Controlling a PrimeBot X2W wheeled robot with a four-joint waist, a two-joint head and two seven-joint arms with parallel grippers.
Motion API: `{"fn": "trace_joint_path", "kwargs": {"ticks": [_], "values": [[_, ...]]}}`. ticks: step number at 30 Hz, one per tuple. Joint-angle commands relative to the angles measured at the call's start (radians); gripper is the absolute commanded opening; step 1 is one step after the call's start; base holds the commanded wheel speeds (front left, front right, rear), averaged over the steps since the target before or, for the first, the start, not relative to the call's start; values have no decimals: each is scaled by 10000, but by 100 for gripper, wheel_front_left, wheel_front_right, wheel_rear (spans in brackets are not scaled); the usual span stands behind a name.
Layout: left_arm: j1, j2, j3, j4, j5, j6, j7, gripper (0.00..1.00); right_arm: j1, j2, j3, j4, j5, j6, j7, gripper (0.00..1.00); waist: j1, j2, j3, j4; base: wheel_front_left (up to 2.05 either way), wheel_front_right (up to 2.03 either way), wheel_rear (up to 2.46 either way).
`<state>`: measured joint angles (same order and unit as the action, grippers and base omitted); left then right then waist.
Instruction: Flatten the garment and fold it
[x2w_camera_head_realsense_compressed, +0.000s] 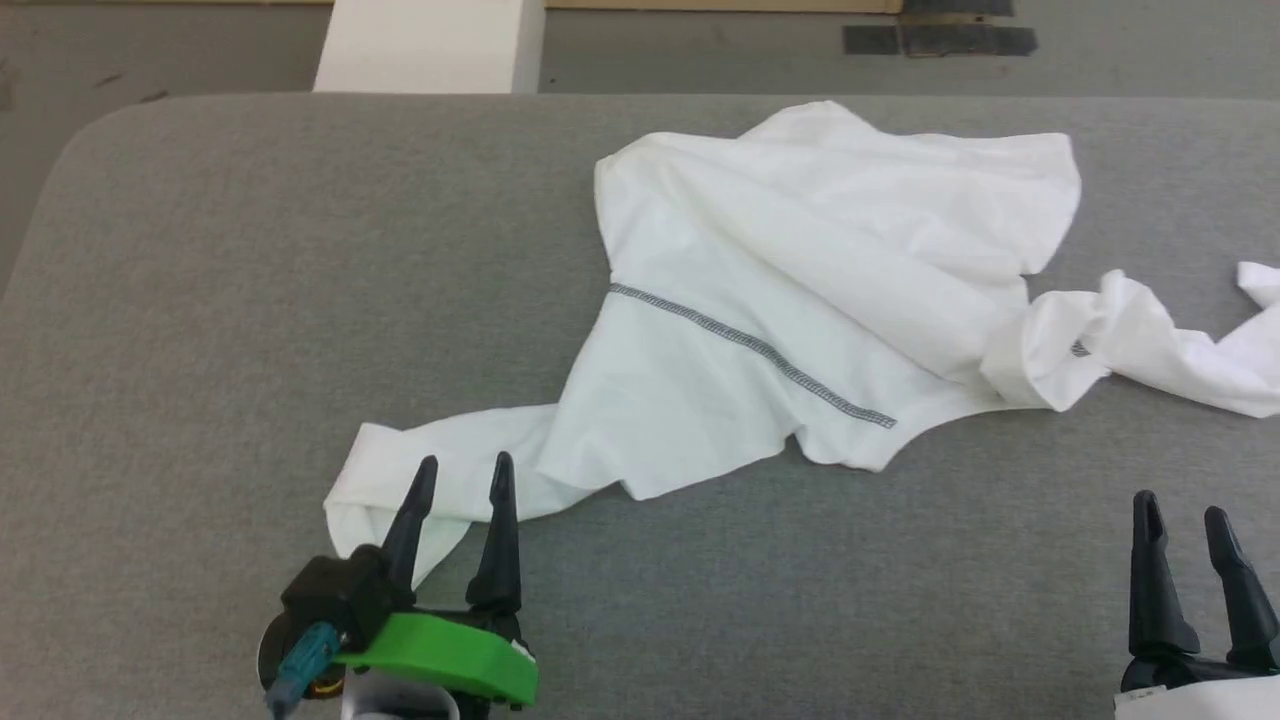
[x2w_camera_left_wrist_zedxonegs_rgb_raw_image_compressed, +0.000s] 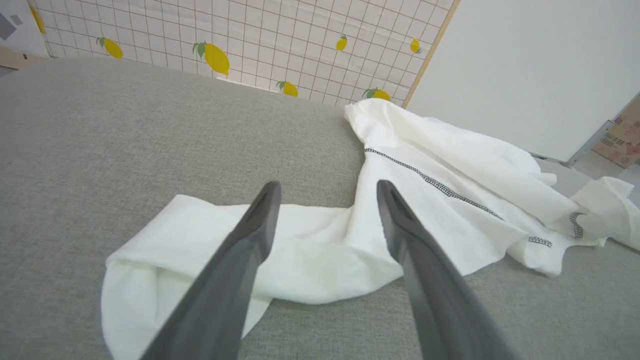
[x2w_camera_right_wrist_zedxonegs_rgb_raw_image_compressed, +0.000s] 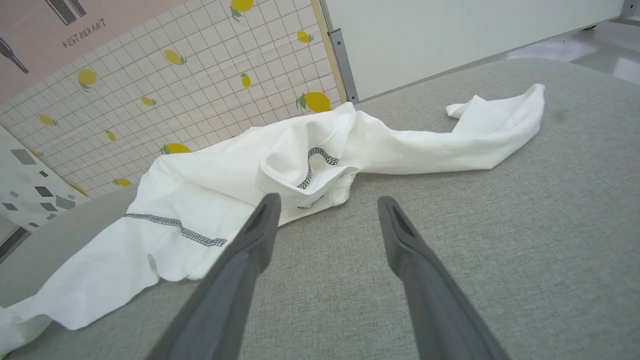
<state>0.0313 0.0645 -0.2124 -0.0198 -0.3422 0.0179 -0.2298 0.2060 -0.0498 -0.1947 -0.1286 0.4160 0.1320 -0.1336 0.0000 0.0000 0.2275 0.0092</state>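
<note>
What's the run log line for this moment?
white shirt crumpled on grey table | left gripper open over sleeve | right gripper open, off shirt

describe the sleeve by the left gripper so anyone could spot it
On the grey table, a crumpled white shirt lies right of centre. One sleeve trails from its body toward the near left, ending by the open left gripper. Unlike the other sleeve, bunched at the far right, it lies fairly flat with no dark stitching.
</note>
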Motion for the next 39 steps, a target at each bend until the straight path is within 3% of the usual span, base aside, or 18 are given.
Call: {"fn": "trace_joint_path", "kwargs": {"ticks": [1,5,14,16,19,20,21,22,28,33,34,39], "values": [[-216,138,-84,-52,135,10,277,100,-66,-8,-13,49,-77,-13,-190,100,0,0,-316,-368,0,0,0],[-1096,475,-331,-190,377,-40,1549,100,-197,-7,-64,44,-483,-13,-335,100,0,0,-427,-462,0,0,0],[-3032,1114,-1254,1060,640,-375,6145,100,-307,-6,185,-74,-626,-13,-251,100,0,0,-179,-561,0,0,0],[-3305,1141,-1387,1685,737,-154,7223,100,-363,-6,290,-101,-613,-13,-266,100,0,0,14,-648,0,0,0],[-3348,1170,-1475,2191,910,138,7854,100,-394,-6,321,-111,-628,-13,-269,100,0,0,128,-734,0,0,0],[-3325,1139,-1473,2323,926,241,7913,84,-402,-5,327,-110,-636,-13,-268,100,0,0,150,-763,0,0,0],[-3290,1116,-1478,2411,934,296,7891,48,-406,-5,331,-108,-641,-13,-265,100,0,0,159,-782,0,0,0],[-3228,1059,-1448,2504,890,354,7779,1,-412,-5,333,-104,-645,-13,-259,100,0,0,164,-804,0,0,0],[-2850,890,-1170,2580,460,343,6806,0,-383,-5,321,-13,-649,-13,-293,100,0,0,68,-701,0,0,0],[-2564,961,-409,1594,-188,410,6086,0,-405,-5,329,-37,-649,-13,-260,100,0,0,24,-501,0,0,0],[-2224,1433,197,620,-431,547,6129,0,-426,-5,316,-98,-654,-13,-223,100,0,0,103,-391,0,0,0],[-1321,2555,1344,-748,-525,995,6696,0,-445,-5,276,-199,-712,-13,-79,100,0,0,366,-306,0,0,0]]}}
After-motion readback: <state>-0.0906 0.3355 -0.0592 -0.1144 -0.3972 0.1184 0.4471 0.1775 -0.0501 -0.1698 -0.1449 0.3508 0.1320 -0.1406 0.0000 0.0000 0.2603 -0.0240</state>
